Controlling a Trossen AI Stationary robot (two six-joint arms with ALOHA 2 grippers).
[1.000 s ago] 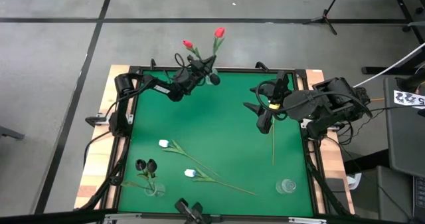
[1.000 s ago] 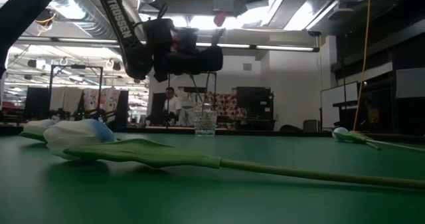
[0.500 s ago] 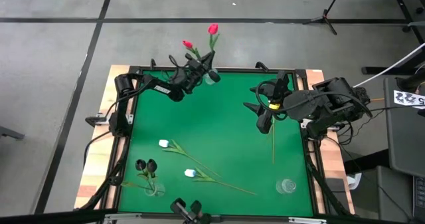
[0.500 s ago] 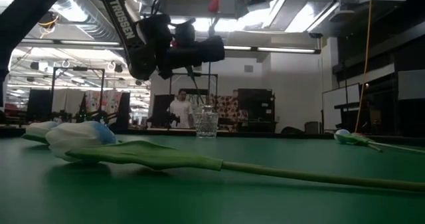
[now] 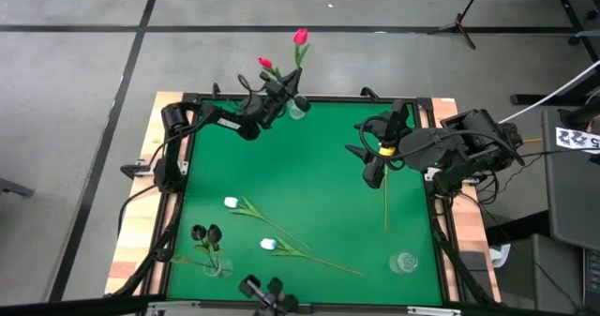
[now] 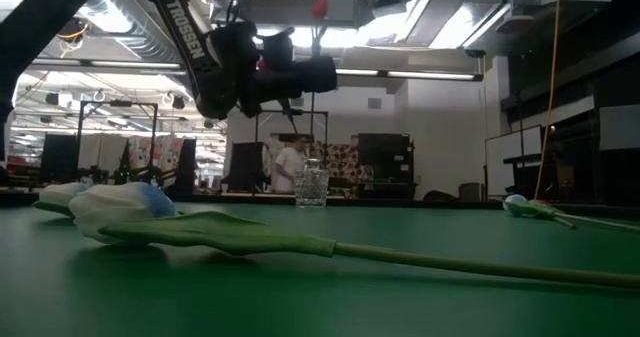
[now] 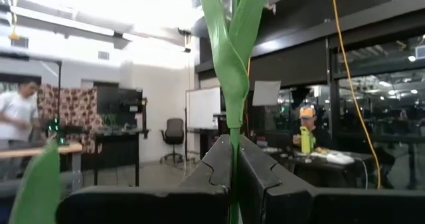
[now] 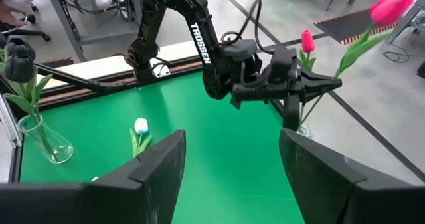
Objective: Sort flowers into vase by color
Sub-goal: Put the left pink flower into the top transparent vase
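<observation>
Left hand: the left hand [image 5: 289, 97] is clamped on the thin green stem of a pink-red artificial tulip [image 5: 301, 37], near the far edge of the green counter [image 5: 309, 175]; the stem runs up between its dark fingers [image 7: 219, 164] in the left wrist view.
Why held so: the stem hangs upright over a small clear glass vase [image 8: 302, 129] where a second pink-red tulip [image 8: 307, 40] already stands, so it seems lined up to drop in with its own colour.
Right hand: the right hand [image 5: 372, 171] hovers high at the right side, jaws wide and empty, waiting.
Black group: two near-black tulips [image 5: 206, 233] stand in a clear flask-shaped vase [image 5: 217, 268] at the near left.
Still loose: two white tulips [image 5: 231, 203] [image 5: 267, 245] and one bare-looking long stem [image 5: 385, 203] lie flat on the counter.
Empty vase: a clear glass [image 5: 404, 262] at the near right holds nothing, probably meant for the whites.
</observation>
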